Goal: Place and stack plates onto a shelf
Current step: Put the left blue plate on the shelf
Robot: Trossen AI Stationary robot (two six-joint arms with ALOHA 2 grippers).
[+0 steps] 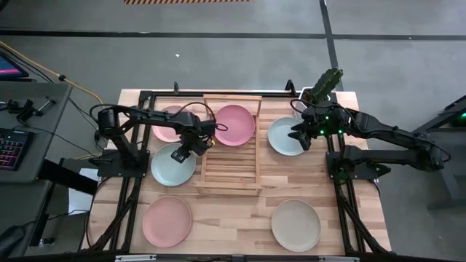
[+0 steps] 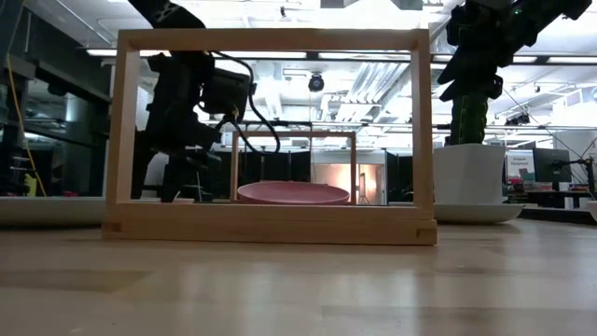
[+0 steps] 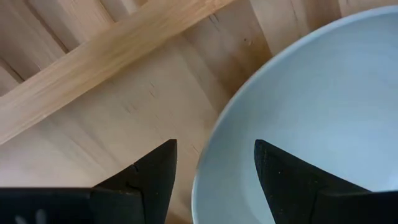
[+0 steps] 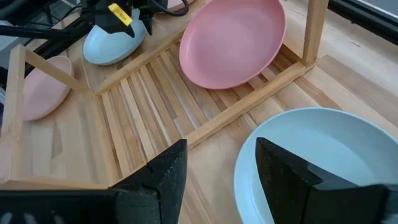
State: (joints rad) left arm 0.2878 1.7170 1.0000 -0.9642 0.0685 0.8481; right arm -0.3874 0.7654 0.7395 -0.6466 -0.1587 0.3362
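Observation:
The light-wood slatted shelf (image 1: 229,156) lies mid-table with one pink plate (image 1: 234,125) lying on its far end. My left gripper (image 1: 191,148) is open over the shelf-side rim of a pale blue-green plate (image 1: 170,167); in the left wrist view (image 3: 214,158) one finger stands outside the plate's rim (image 3: 205,171), the other over its bowl. My right gripper (image 1: 298,136) is open at the second blue-green plate (image 1: 284,137); in the right wrist view (image 4: 217,162) its fingers straddle that rim (image 4: 241,171). Neither plainly touches.
On the table lie another pink plate (image 1: 167,122) at the far left, a third pink plate (image 1: 167,220) at the near left and a cream plate (image 1: 295,224) at the near right. A potted plant (image 1: 324,86) stands at the far right corner. The shelf's near half (image 1: 228,175) is bare slats.

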